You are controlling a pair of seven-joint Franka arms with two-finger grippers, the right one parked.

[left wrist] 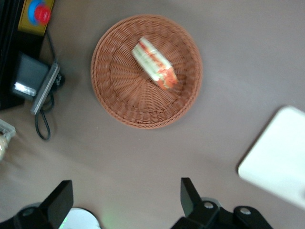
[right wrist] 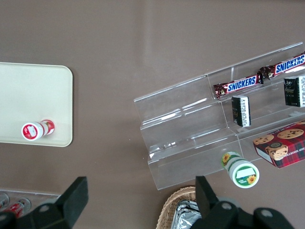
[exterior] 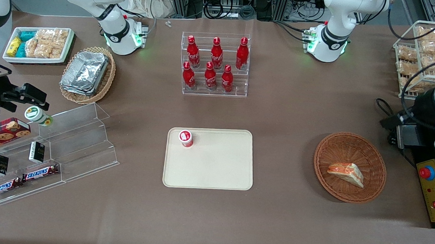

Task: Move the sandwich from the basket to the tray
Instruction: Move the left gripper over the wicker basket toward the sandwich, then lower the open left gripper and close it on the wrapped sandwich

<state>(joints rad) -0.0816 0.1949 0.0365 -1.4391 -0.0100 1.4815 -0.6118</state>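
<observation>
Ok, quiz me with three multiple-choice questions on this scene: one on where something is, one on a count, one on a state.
1. Where is the sandwich?
A. in the basket
B. on the tray
C. on the bare table

2. How many red bottles stand in the clear rack?
A. four
B. six
C. eight

3. How is the gripper?
A. shut on the sandwich
B. open, holding nothing
C. shut on the red cup

Answers:
1 A: the sandwich lies on the basket's weave.
2 B: two rows of three.
3 B: its jaws stand wide apart, off to the basket's side.
</observation>
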